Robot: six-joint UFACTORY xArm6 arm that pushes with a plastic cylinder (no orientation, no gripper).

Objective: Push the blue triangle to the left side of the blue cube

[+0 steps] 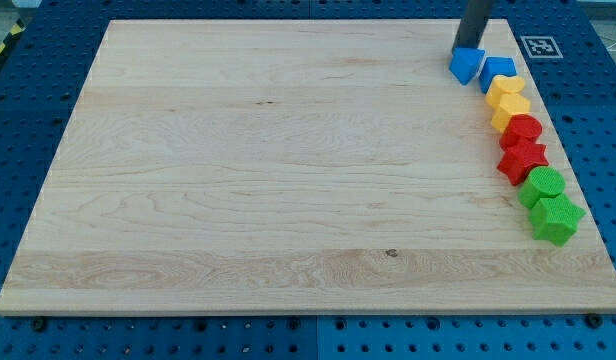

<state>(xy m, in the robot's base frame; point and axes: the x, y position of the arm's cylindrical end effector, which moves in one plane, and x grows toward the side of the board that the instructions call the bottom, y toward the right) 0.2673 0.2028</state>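
Observation:
The blue triangle point(467, 65) lies near the board's top right corner. The blue cube point(498, 72) sits just to its right, touching or nearly touching it. My rod comes down from the view's top edge, and my tip point(467, 48) stands at the top edge of the blue triangle, touching it or nearly so.
Below the blue cube a column of blocks runs down the board's right edge: two yellow blocks point(507, 92) point(511, 110), a red cylinder point(523, 129), a red star point(521, 160), a green cylinder point(543, 184) and a green star point(556, 218). The wooden board point(268, 170) lies on a blue pegboard.

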